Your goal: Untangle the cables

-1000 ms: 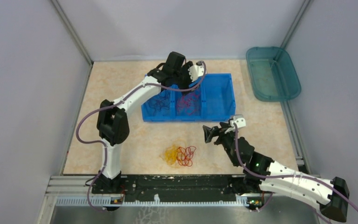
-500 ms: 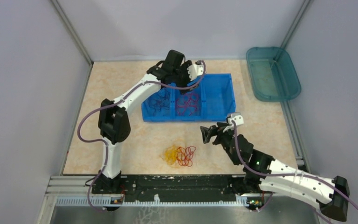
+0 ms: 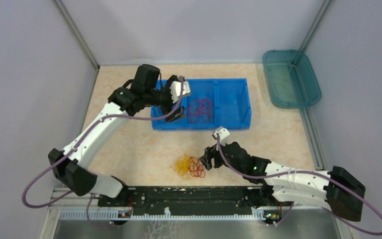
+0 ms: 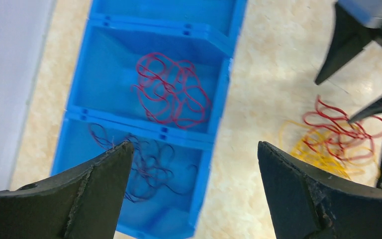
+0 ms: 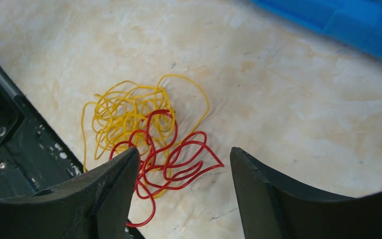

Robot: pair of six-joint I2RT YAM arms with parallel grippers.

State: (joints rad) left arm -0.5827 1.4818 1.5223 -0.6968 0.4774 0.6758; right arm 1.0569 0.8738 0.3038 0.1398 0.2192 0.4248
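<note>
A tangle of yellow cable (image 5: 124,112) and red cable (image 5: 171,159) lies on the table near the front edge (image 3: 191,166). My right gripper (image 3: 208,160) is open and empty, low over the tangle's right side, its jaws either side of the red loops (image 5: 184,154). A blue three-part bin (image 3: 234,102) holds a red cable (image 3: 200,109) in its middle part and a dark cable (image 4: 146,167) in its left part. My left gripper (image 3: 176,107) is open and empty above the bin's left part (image 4: 194,149).
A teal tray (image 3: 291,77) stands at the back right. A black rail (image 3: 189,194) runs along the near edge, just in front of the tangle. Grey walls close in both sides and the back.
My left arm swung left and toward me, from over the bin's middle to its left part. My right gripper moved left and down to the tangle on the table.
</note>
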